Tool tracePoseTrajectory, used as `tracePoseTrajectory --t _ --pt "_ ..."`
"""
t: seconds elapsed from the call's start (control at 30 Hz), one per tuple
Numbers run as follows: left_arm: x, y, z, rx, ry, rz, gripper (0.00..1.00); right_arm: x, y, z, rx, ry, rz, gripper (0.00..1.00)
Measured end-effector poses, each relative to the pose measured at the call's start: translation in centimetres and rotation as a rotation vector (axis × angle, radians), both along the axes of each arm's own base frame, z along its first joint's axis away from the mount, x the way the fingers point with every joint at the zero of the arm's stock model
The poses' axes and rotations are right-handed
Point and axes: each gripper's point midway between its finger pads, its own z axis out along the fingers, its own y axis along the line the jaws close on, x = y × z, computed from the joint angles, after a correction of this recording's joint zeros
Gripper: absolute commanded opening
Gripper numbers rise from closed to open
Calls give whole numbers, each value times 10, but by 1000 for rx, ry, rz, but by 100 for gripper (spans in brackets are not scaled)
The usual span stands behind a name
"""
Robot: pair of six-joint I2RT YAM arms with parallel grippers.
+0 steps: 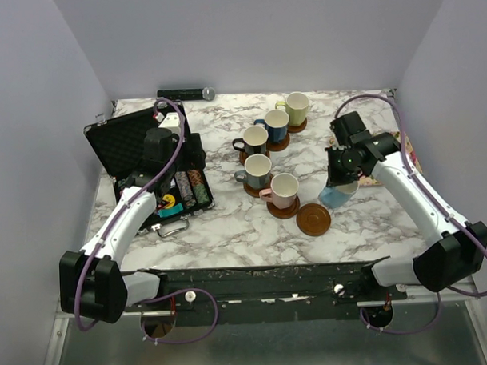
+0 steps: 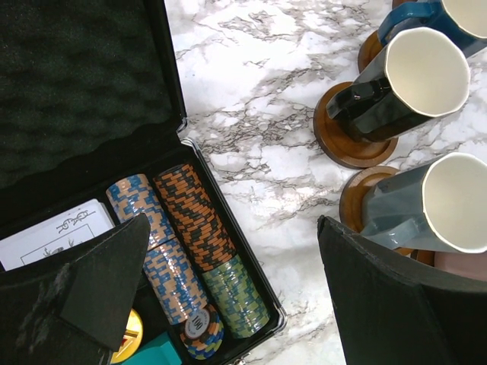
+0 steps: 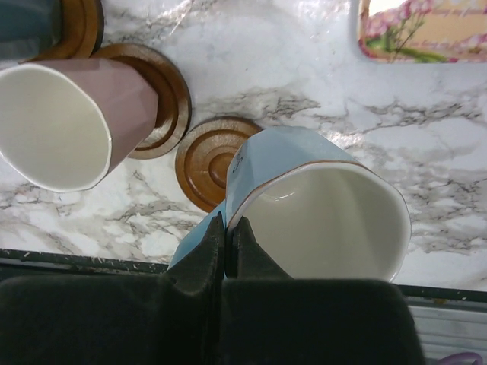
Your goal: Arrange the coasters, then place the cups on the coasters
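My right gripper (image 3: 227, 232) pinches the light blue cup (image 3: 297, 163); next I must set it on the bare coaster (image 3: 202, 163).

The worktop (image 1: 229, 231) is white marble, grey-veined. The coasters (image 1: 314, 219) are reddish-brown. The light blue cup (image 3: 304, 160), pink cup (image 3: 129, 91), grey cup (image 2: 396, 213), black cup (image 2: 365, 106), dark blue cup (image 2: 411, 11) and pale yellow-green cup (image 1: 298, 108) are cream-white inside. The case (image 2: 76, 76) is black; the chips (image 2: 190, 220) are striped. The tray (image 3: 426, 30) is floral.
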Motion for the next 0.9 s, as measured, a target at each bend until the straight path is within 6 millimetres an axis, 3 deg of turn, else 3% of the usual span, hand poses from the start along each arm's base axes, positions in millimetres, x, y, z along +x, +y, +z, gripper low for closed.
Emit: tracePoseTrajectory --t 0.27,0.47,0.7,0.9 --pt "-3 1 15 -10 -39 -1 99 -29 37 -23 -53 39 4 1" --pt "-7 -9 13 27 -43 -19 99 -35 60 -37 -80 52 -36 1" --pt "-15 -29 11 71 -51 -74 99 -33 66 -52 -129 59 -90 1" --pt "-18 -32 9 94 -49 -86 99 -30 65 -54 -140 44 -124 1"
